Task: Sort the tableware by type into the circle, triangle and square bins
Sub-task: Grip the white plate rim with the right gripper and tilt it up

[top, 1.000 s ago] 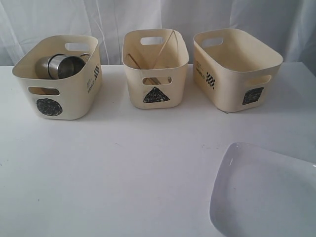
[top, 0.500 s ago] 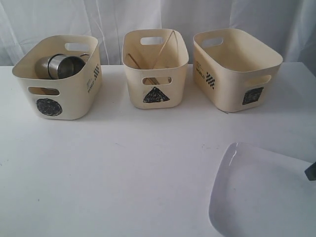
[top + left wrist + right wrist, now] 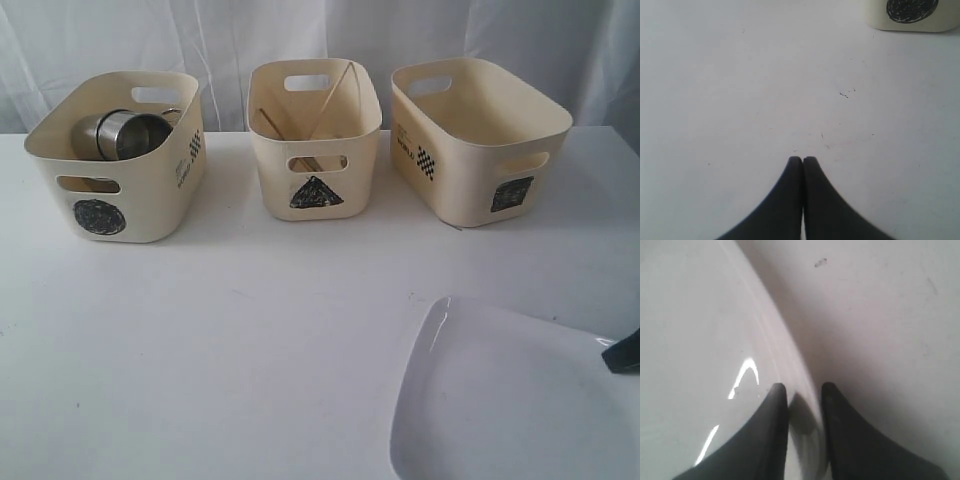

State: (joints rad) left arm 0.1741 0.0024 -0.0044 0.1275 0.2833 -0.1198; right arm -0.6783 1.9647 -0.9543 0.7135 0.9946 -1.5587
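Observation:
The large white square plate [image 3: 500, 400] lies at the front right of the table. My right gripper [image 3: 622, 355] shows as a dark tip at the plate's right edge. In the right wrist view my right gripper [image 3: 801, 387] has one finger on each side of the plate's rim [image 3: 790, 365] and is closing on it. Steel mugs [image 3: 125, 133] sit in the circle bin [image 3: 115, 200]. Wooden chopsticks [image 3: 330, 100] lean in the triangle bin [image 3: 315, 160]. The square bin [image 3: 480, 150] looks empty from here. My left gripper [image 3: 802, 159] is shut with nothing in it, over bare table.
The three cream bins stand in a row along the back of the white table [image 3: 250, 330], in front of a white curtain. The circle bin's marked corner [image 3: 912, 15] shows beyond my left gripper.
The right gripper came in at the plate's right edge and is closing on its rim. The plate shifted to the left on the table. The left gripper has not moved.

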